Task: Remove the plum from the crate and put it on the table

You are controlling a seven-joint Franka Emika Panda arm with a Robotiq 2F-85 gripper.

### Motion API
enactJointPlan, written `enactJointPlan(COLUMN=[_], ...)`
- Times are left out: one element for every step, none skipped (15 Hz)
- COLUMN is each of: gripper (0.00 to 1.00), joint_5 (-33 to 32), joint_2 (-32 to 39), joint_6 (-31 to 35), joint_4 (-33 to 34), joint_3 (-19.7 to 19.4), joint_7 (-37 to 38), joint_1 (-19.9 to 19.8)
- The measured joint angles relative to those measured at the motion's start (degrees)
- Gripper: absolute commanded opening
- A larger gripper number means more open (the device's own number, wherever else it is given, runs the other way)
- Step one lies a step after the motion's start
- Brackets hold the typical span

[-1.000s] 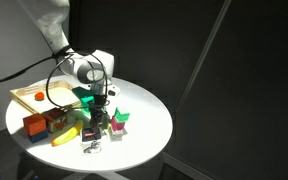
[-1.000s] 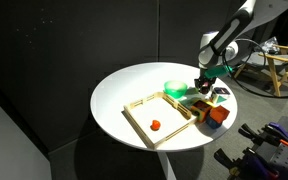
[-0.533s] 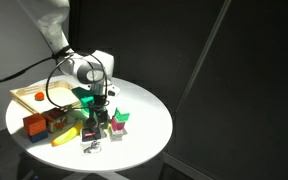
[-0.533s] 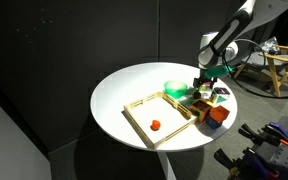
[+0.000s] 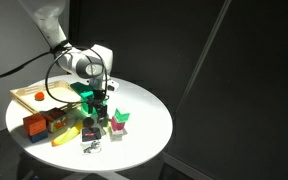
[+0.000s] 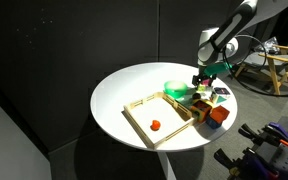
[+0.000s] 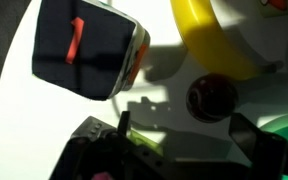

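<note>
The plum [image 7: 212,98], dark maroon and round, lies on the white table [image 7: 159,25] in the wrist view, just past my fingertips and touching neither. My gripper [image 7: 182,122] is open, with one dark finger [image 7: 123,124] on each side and nothing between them. In both exterior views the gripper [image 5: 92,101] [image 6: 202,82] hangs low over the table between the green bowl [image 5: 83,94] and the clutter, outside the crate [image 5: 32,97] [image 6: 160,113]. The plum is too small and shadowed to pick out there.
A red-orange fruit [image 6: 155,125] lies in the crate. A yellow banana [image 7: 219,40] [image 5: 66,137] and a black box with a red mark [image 7: 89,50] lie close to the plum. An orange box [image 5: 34,125] and small coloured items [image 5: 119,120] crowd the near table.
My gripper went from partly to fully open, leaving the plum on the table, and has lifted slightly.
</note>
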Motion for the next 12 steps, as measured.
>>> enactJointPlan(gripper=[1.0, 1.0, 1.0, 1.0, 1.0, 1.0, 1.0, 1.0, 1.0, 1.0, 1.0, 1.0], joint_5=[-0.03, -0.08, -0.17, -0.34, -0.54, -0.78, -0.91, -0.98, -1.0, -1.0, -1.0, -1.0], joint_2=[-0.7, -1.34, -2.02, -2.71, -3.46, -4.21, -5.04, -5.83, -6.66, -7.52, -8.41, -9.34], joint_6=[-0.58, -1.28, -1.96, -2.71, -3.54, -4.3, -5.03, -5.75, -6.41, -7.02, -7.68, -8.36], joint_4=[-0.19, -0.27, -0.39, -0.57, -0.75, -1.0, -1.3, -1.61, -1.91, -2.25, -2.6, -2.99], joint_3=[0.0, 0.0, 0.0, 0.0, 0.0, 0.0, 0.05, 0.14, 0.32, 0.55, 0.84, 1.17], joint_7=[-0.09, -0.15, -0.18, -0.2, -0.23, -0.34, -0.74, -1.28, -2.02, -2.84, -3.69, -4.64], joint_1=[0.17, 0.33, 0.47, 0.63, 0.79, 0.95, 1.07, 1.16, 1.18, 1.18, 1.18, 1.17])
